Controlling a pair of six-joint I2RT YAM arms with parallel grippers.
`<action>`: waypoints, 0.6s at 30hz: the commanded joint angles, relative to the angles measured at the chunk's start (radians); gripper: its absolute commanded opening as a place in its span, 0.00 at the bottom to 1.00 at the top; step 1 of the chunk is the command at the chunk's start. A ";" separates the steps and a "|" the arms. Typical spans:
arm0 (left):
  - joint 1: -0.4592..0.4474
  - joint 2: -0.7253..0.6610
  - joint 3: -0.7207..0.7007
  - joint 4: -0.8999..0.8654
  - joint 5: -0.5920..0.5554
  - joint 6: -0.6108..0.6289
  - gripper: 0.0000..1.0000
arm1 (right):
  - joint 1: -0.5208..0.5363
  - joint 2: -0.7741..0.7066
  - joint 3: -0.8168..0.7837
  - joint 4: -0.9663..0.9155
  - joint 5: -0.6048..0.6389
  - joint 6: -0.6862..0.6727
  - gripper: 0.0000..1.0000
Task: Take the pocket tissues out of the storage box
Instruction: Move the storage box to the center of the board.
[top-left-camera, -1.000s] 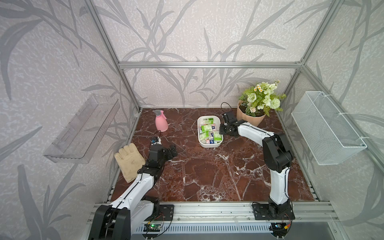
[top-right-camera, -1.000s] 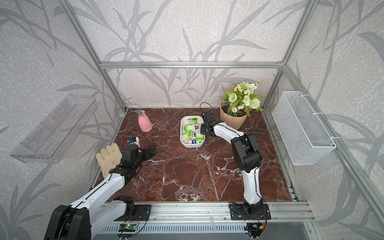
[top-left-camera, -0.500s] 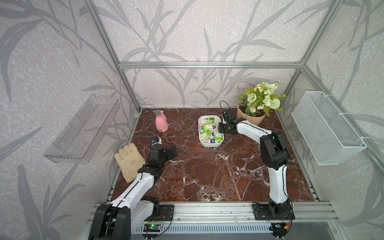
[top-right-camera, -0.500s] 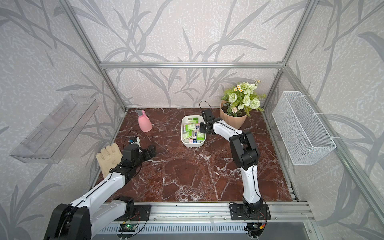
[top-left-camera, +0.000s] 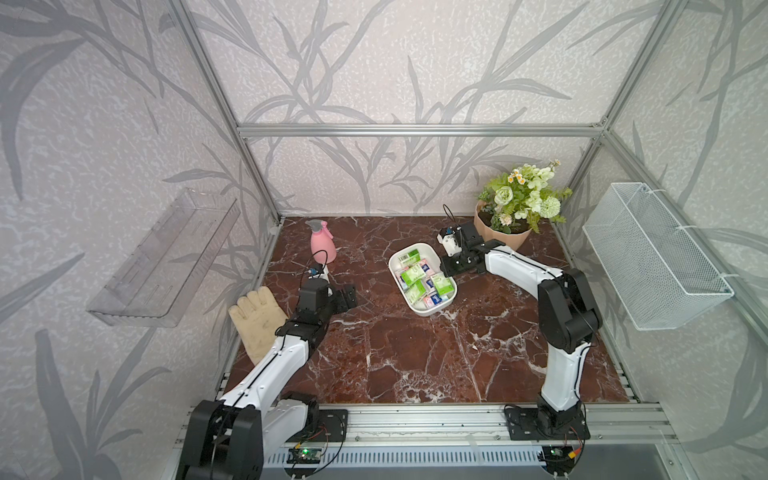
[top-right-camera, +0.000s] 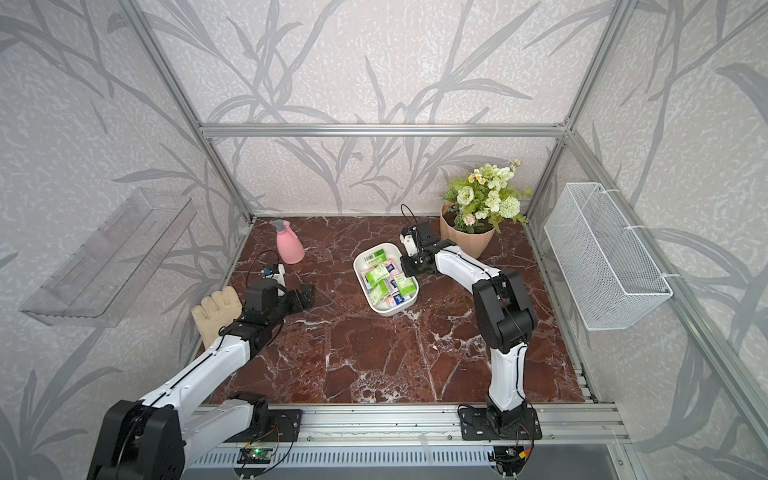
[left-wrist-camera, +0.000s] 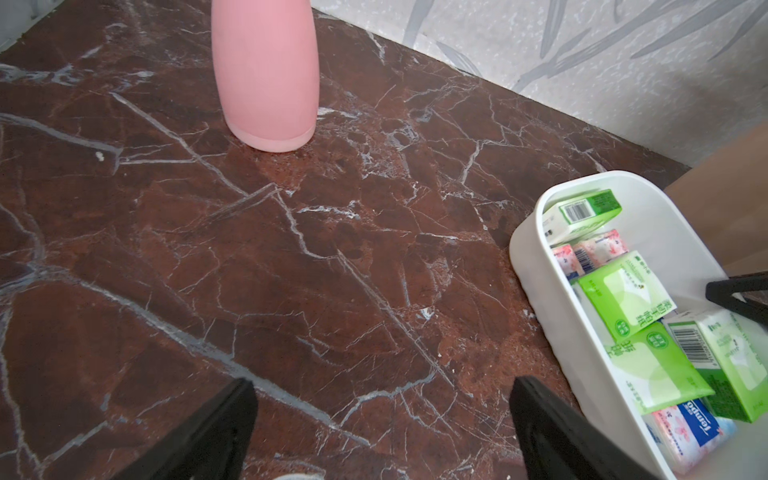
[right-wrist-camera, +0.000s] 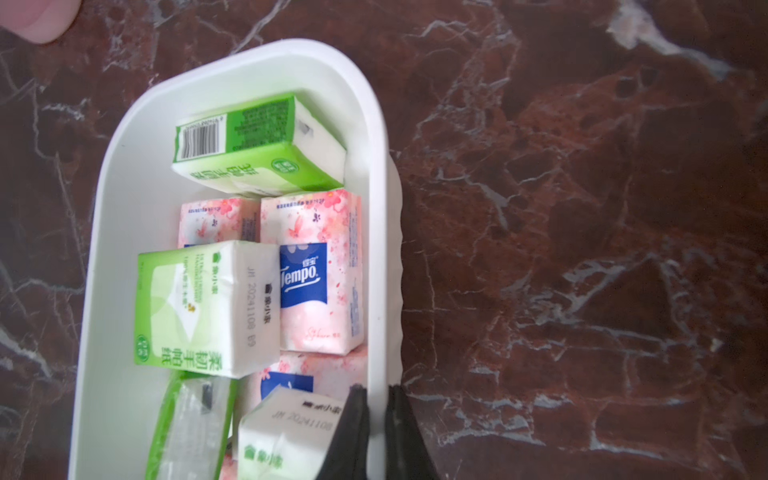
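In both top views my right gripper (top-left-camera: 444, 271) sits at the long wall of the storage box (top-left-camera: 422, 312) on the flower pot's (top-left-camera: 505, 241) side. The box lies mid-table, and the pocket tissues (top-left-camera: 419, 277) are all inside it, none out on the marble. My left gripper (top-left-camera: 347, 297) hovers well apart from the box, near the glove (top-left-camera: 257, 316), spread wide and holding nothing.

From the left wrist, those wide jaws frame bare marble between the pink spray bottle (left-wrist-camera: 266, 75) and the box's wall (green packets piled loosely over pink ones inside).

From the right wrist, my right fingers (right-wrist-camera: 357, 415) are pinched tight on the box's thin wall, one inside and one outside. No packet is in that grip.

I judge this the opening step: securing the box itself, not picking yet. The next move calls either for tipping the box by that wall so the packets slide out, or for holding it steady while my left reaches in. Either way, the smooth wall could slip from so narrow a pinch.
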 joint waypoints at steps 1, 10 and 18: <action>-0.003 0.041 0.054 -0.021 0.070 0.033 1.00 | 0.014 0.005 0.033 -0.052 -0.096 -0.132 0.08; -0.015 0.161 0.132 -0.037 0.149 0.034 1.00 | 0.044 0.050 0.098 -0.063 -0.090 -0.179 0.38; -0.044 0.238 0.198 -0.037 0.173 0.034 1.00 | 0.044 -0.129 -0.039 0.000 -0.036 -0.041 0.61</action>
